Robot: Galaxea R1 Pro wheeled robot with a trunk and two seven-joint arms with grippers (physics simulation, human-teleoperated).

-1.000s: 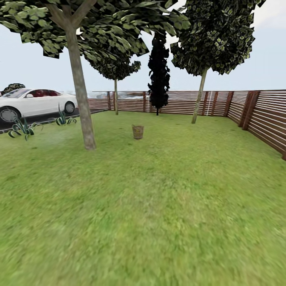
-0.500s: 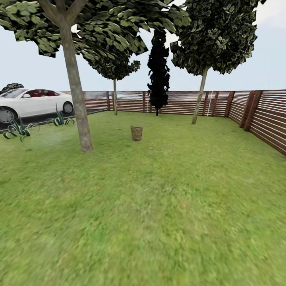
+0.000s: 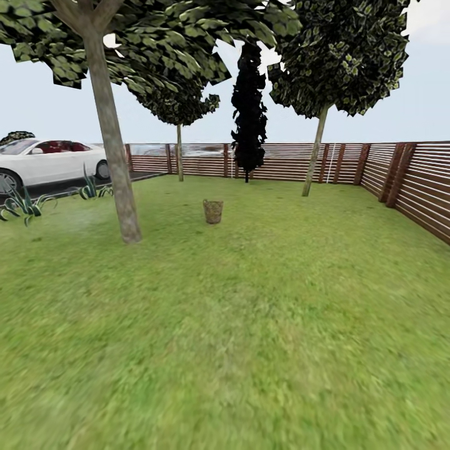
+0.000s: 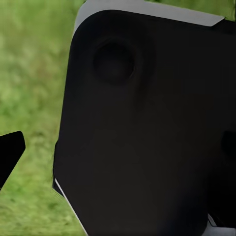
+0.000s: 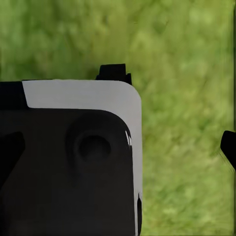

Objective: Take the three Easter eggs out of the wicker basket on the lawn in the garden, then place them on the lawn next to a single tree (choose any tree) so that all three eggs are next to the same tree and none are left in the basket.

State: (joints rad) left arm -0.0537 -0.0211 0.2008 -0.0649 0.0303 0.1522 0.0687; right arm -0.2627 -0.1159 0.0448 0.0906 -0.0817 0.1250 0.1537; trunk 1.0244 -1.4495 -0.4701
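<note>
The wicker basket (image 3: 212, 211) stands far off on the lawn (image 3: 250, 325), small and brown, near the middle of the head view. Its eggs are hidden at this distance. The nearest tree (image 3: 112, 150) has a thick grey-brown trunk, left of the basket and a little closer to me. Another leafy tree (image 3: 314, 156) stands farther back on the right by the fence. In the left wrist view one dark fingertip (image 4: 11, 150) shows over grass beside a black robot panel (image 4: 147, 128). The right wrist view has a fingertip (image 5: 229, 146) at the edge over grass.
A brown slat fence (image 3: 412, 187) runs along the back and right side. A black cypress (image 3: 249, 112) and a slim tree (image 3: 179, 150) stand by the far fence. A white car (image 3: 50, 162) and spiky plants (image 3: 25, 203) are at the left.
The whole head view has shifted as the robot rolls. The near trunk and car slide left and the basket sits slightly lower left. Nothing on the lawn has moved.
</note>
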